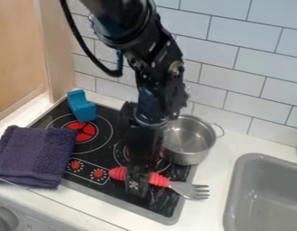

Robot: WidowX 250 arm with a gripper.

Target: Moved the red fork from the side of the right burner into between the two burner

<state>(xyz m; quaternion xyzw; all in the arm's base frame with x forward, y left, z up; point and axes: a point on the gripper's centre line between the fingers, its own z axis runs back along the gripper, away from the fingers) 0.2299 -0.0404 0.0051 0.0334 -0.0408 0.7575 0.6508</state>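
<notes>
My tool hangs straight down at the front of the black stovetop, its lower end crossing the handle of the red fork. Whether it is clenched on that handle or released around it, I cannot tell.

The fork's long axis runs crosswise to my tool: red handle coming out on both sides, the plain end to the left, the metal head to the right and slightly nearer the camera, tines out past the stovetop's right edge above the table. So I have it at the handle, with the heavier-looking head all off to one side; if I lift here, I would expect that end to dip or swing.

The fork is in front of the right burner, which my arm partly covers. The gap I want, between that one and the left burner, is behind and to the left of my tool. I judge the step in hand to be securing the handle, then a lift and a carry back and left, perhaps with a turn so the length fits the gap.

The pot stands just beside my arm on the right, so going left suits me. Further left are the blue block-like thing and the purple cloth, which a swinging end could catch.
</notes>
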